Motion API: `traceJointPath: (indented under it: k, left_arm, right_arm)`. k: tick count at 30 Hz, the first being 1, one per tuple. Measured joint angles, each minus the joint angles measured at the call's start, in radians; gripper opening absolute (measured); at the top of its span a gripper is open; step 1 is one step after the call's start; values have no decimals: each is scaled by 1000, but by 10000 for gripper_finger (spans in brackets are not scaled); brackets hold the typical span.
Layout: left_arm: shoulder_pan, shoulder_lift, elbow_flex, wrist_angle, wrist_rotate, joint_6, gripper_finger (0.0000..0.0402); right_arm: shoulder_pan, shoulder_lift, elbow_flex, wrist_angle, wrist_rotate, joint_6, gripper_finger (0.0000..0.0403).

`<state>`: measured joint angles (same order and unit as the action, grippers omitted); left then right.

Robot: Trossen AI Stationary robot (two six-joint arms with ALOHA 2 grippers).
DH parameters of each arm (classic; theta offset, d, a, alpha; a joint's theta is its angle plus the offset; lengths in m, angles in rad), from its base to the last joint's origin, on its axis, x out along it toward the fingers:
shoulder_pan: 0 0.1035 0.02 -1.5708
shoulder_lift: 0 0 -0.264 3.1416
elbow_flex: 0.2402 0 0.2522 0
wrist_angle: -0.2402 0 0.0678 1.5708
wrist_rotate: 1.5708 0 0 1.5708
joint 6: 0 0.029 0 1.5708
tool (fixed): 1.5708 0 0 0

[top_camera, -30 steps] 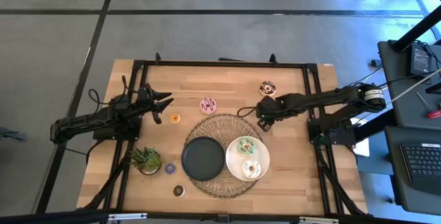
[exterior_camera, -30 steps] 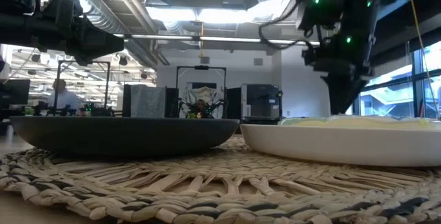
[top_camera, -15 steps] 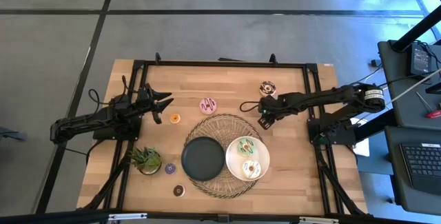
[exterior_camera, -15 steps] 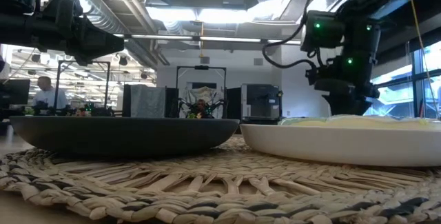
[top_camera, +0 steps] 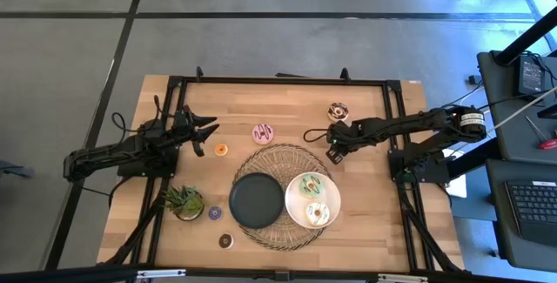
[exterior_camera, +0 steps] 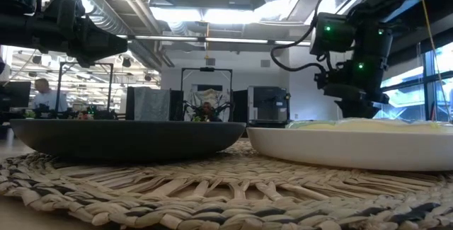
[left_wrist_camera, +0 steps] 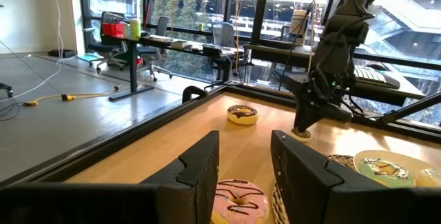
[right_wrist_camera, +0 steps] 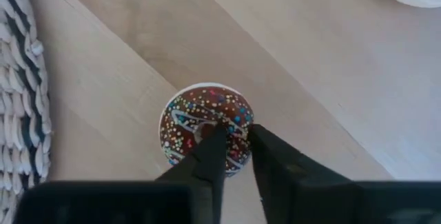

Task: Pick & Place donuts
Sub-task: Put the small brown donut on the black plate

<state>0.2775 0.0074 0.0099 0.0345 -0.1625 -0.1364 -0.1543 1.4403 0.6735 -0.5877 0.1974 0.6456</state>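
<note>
Two of the donuts, green [top_camera: 311, 185] and cream [top_camera: 317, 213], lie on the white plate [top_camera: 293, 216]. My right gripper [right_wrist_camera: 234, 145] is down at the table just beside the mat [top_camera: 277, 154], its tips over a brown sprinkled mini [right_wrist_camera: 200, 117] that lies on the wood. Whether those jaws grip it, I cannot tell. My left gripper [top_camera: 209, 131] hovers with jaws spread, near the orange mini [top_camera: 221, 150] and facing the pink donut [top_camera: 262, 132]. The chocolate-and-white donut [top_camera: 338, 111] lies beyond my right gripper. The purple mini [top_camera: 215, 212] and dark mini [top_camera: 225, 240] lie left of the black plate [top_camera: 258, 200].
</note>
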Motion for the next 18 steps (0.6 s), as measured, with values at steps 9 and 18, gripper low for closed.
traceJointPath:
  k: [9, 18]
  left_arm:
    - [0, 0, 0, 0, 0, 0, 127]
    - [0, 0, 0, 0, 0, 0, 127]
  right_arm:
    - [0, 0, 0, 0, 0, -3, 13]
    - [0, 0, 0, 0, 11, 0, 79]
